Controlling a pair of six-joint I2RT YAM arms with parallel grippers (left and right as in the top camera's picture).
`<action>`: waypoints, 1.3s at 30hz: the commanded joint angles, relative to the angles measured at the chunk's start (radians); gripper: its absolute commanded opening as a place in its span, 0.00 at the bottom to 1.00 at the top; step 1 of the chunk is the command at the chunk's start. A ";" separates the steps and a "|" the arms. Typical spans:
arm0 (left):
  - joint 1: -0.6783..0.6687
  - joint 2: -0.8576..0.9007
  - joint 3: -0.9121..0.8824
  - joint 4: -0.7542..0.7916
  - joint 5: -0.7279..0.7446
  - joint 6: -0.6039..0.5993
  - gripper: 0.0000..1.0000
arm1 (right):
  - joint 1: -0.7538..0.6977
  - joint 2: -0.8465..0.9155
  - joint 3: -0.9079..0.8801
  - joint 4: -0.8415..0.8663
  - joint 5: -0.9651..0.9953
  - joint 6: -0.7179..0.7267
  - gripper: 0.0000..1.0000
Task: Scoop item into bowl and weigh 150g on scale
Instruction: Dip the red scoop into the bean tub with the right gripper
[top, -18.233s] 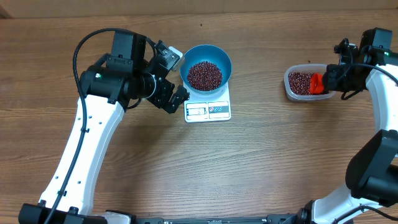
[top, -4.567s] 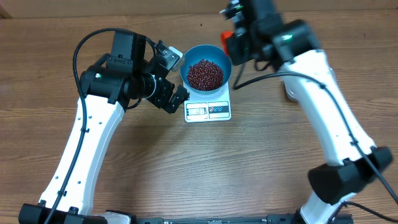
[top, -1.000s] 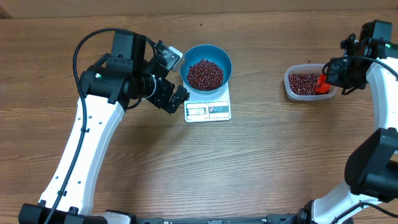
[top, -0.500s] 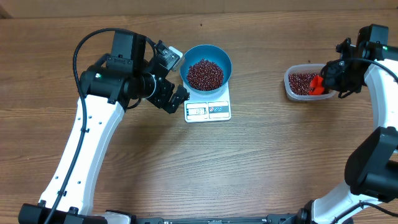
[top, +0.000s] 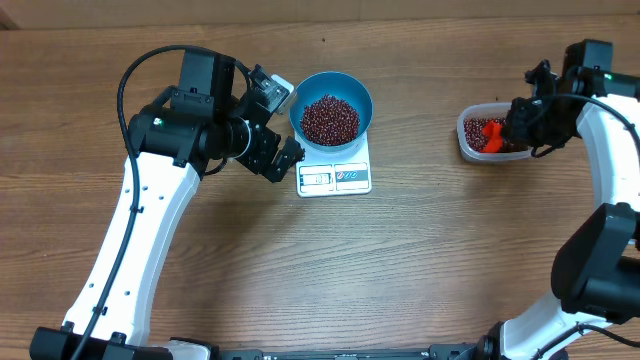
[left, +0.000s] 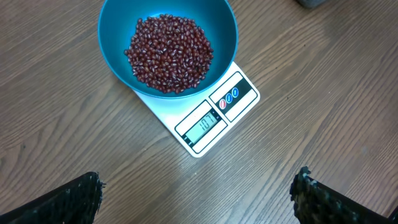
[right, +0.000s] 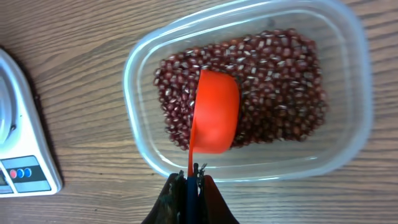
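The blue bowl (top: 331, 113) (left: 168, 46) stands on the white scale (top: 335, 172) (left: 214, 118) and holds a heap of dark red beans (top: 329, 120) (left: 169, 53). My left gripper (top: 276, 128) (left: 198, 196) hangs open just left of the scale, nothing between its fingers. More beans (right: 261, 87) fill a clear plastic tub (top: 488, 135) (right: 249, 93) at the right. My right gripper (top: 520, 122) (right: 191, 183) is shut on the handle of an orange scoop (top: 490, 131) (right: 214, 112). The scoop's cup is tipped on its side, mouth to the left, in the beans in the tub.
The scale's edge (right: 25, 155) shows at the left of the right wrist view, well apart from the tub. Bare wooden table (top: 400, 260) surrounds both.
My right gripper has carried the scoop leftward through the beans in the tub, from right of the middle to just left of it. The left arm has not moved.
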 joint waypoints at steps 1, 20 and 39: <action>0.004 -0.023 -0.005 -0.003 -0.007 0.021 0.99 | 0.013 0.005 -0.011 0.002 -0.039 -0.007 0.04; 0.004 -0.023 -0.005 -0.003 -0.007 0.021 1.00 | -0.018 0.005 -0.011 0.021 -0.217 -0.026 0.04; 0.004 -0.023 -0.005 -0.003 -0.006 0.021 1.00 | -0.273 0.005 -0.011 -0.004 -0.478 -0.057 0.04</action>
